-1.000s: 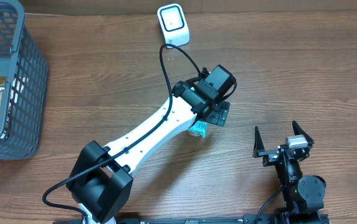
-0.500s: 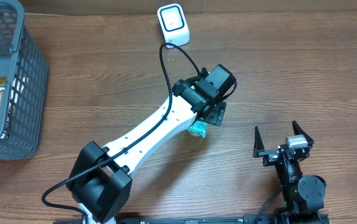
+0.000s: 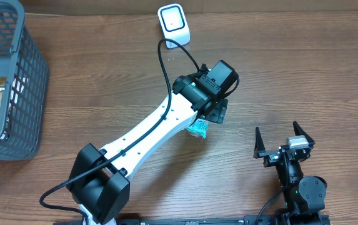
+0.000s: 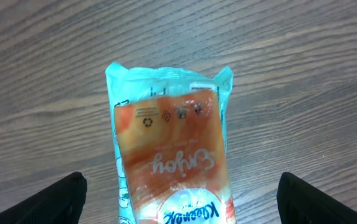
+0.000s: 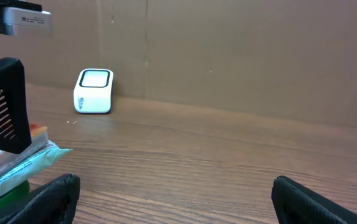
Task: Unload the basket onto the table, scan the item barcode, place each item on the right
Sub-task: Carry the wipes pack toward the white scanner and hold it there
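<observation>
The item is an orange packet with teal edges (image 4: pixel 169 155), resting on a green object on the wooden table; no barcode shows on its upper face. My left gripper (image 4: pixel 178 199) hangs right over it, open, one finger on each side with bare table between fingers and packet. From overhead, only a teal corner of the packet (image 3: pixel 198 129) peeks out under the left gripper (image 3: pixel 215 111). The white scanner (image 3: pixel 173 24) stands at the table's far edge, also in the right wrist view as the scanner (image 5: pixel 94 91). My right gripper (image 3: pixel 281 139) rests open near the front right, holding nothing.
A grey basket (image 3: pixel 22 75) with several small packaged goods stands at the left edge. The left arm's black cable (image 3: pixel 166 62) loops toward the scanner. A brown board wall (image 5: pixel 228 50) runs behind the table.
The left gripper's jaws have narrowed a little around the packet and its wrist has shifted slightly. The packet and the right arm have not moved.
</observation>
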